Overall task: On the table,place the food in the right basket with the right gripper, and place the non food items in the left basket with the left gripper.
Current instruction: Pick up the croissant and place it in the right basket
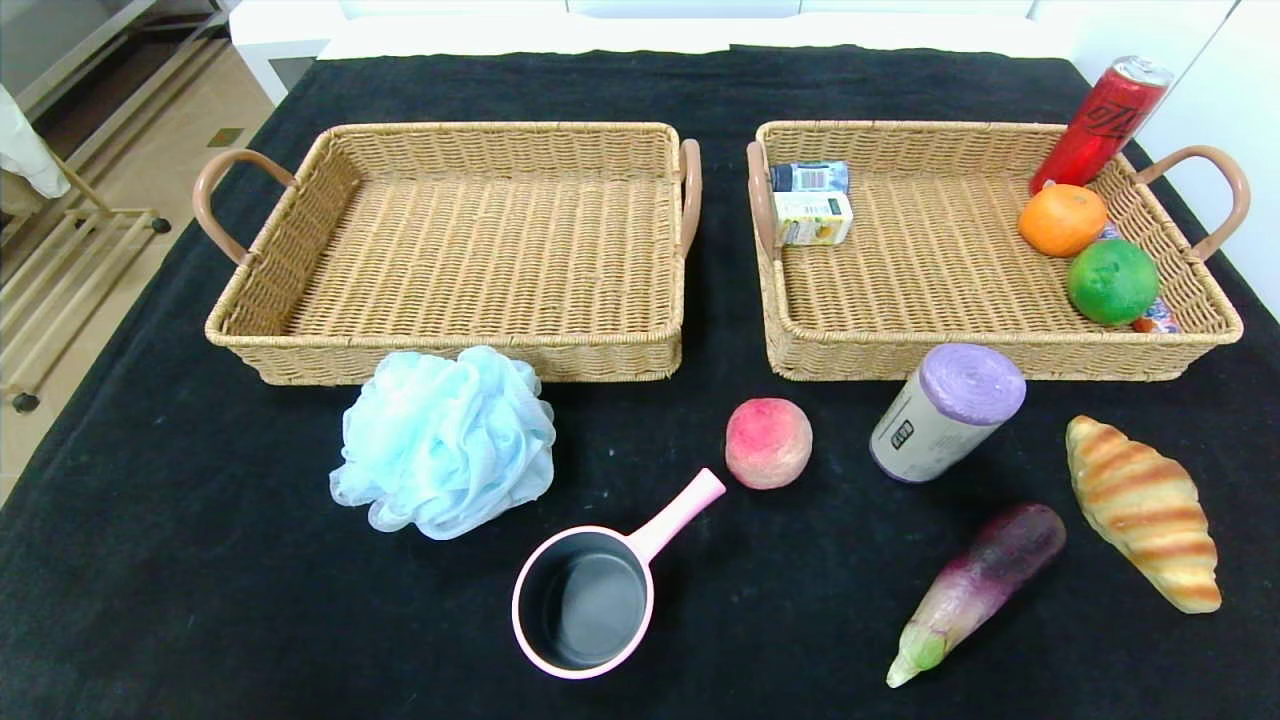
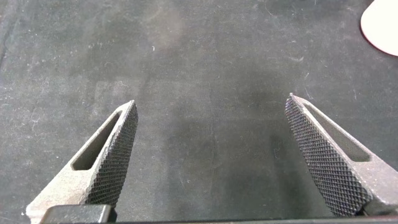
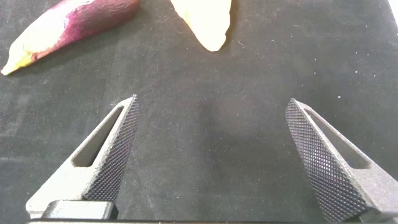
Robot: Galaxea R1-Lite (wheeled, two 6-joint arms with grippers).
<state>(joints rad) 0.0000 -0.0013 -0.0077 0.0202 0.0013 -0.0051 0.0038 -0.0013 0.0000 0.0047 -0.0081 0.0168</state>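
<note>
- Nothing is sorted yet: puff [image 1: 445, 440], pan [image 1: 585, 600] and roll [image 1: 945, 412] are left on the table [image 1: 200, 600], the left basket [image 1: 460, 240] unfilled.
- Peach [image 1: 768, 443], eggplant [image 1: 975, 590] and croissant [image 1: 1145, 510] are still owed to the right basket [image 1: 950, 260].
- Left gripper [image 2: 211, 109] and right gripper [image 3: 211, 106] are held above the cloth, jaws spread wide, nothing gripped.

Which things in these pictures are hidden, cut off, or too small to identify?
- Head view: something lies in the right basket behind the orange and lime; only small coloured ends show.
- Head view: print on the two small packages is too small to read.
- Head view: neither arm appears.
- Left wrist view: a pale object is cut off by the edge.
- Right wrist view: the croissant and eggplant are cut off by the edge.
</note>
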